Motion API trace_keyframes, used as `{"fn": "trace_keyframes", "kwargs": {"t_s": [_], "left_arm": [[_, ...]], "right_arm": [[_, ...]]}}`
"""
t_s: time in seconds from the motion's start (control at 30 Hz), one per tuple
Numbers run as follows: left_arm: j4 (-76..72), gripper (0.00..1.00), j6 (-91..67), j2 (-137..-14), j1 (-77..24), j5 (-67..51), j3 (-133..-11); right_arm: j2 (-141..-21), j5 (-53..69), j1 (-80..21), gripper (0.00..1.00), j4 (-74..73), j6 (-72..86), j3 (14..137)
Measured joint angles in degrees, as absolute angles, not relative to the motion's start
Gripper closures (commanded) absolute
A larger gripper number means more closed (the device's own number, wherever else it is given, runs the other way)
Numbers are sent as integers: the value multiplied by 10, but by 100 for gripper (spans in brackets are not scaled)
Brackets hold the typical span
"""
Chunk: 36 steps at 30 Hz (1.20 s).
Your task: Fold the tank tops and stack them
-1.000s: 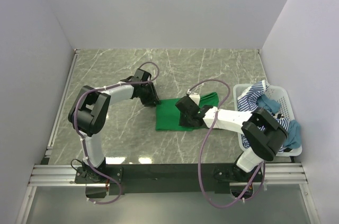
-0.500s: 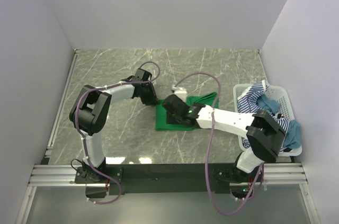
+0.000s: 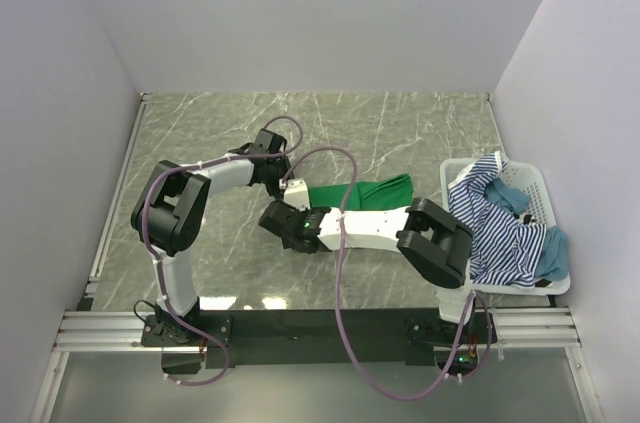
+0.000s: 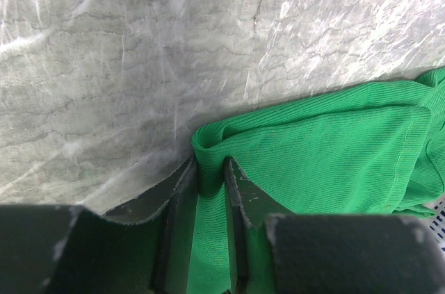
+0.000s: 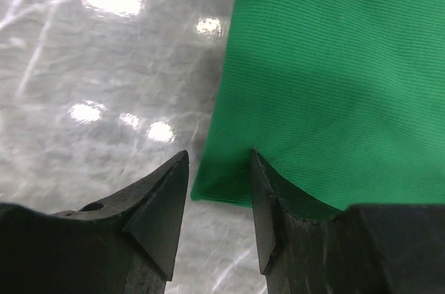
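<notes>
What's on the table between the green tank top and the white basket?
Nothing. The top external view shows only the right arm over bare marble table between the green tank top and the white basket.

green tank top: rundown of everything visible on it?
The green tank top is bright green, fine-ribbed knit, limp and doubled into layers. It lies flat on the marble table, partly hidden under the right arm in the top view. The left fingers pinch a folded edge. The right fingers stand apart, astride one corner.
</notes>
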<state>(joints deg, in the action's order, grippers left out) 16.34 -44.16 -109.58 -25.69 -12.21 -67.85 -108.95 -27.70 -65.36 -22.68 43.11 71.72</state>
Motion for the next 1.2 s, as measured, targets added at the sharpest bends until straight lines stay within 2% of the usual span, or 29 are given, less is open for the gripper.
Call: {"fn": "trace_keyframes", "kwargs": {"t_s": [0.33,0.47,0.5,0.7,0.73,0.77,1.0,1.2], "left_arm": [[168,74,-442,-1099,-257,-122,-685],[170,79,-442,-1104,-257,-122,-691],[170,82,-442,-1105,-257,-122,-691],[169,99,-442,-1105,-257,-122,-691],[168,99,-443,-1105,-257,-122,-691],[168,99,-443,-1105,-257,-121,-691],[171,99,-448,-1085,-249,-92,-680],[192,99,-449,-982,-192,-57,-624]], "right_arm": [[-1126,-308,-677,51,-262,439,739],[-1137,-322,-680,55,-278,447,751],[-1137,-324,-680,58,-280,449,751],[-1137,-335,-680,91,-298,448,755],[-1137,-335,-680,98,-302,444,758],[-1137,-334,-680,100,-303,440,760],[-1122,-290,-680,100,-278,404,762],[-1085,-211,-680,100,-227,379,787]]}}
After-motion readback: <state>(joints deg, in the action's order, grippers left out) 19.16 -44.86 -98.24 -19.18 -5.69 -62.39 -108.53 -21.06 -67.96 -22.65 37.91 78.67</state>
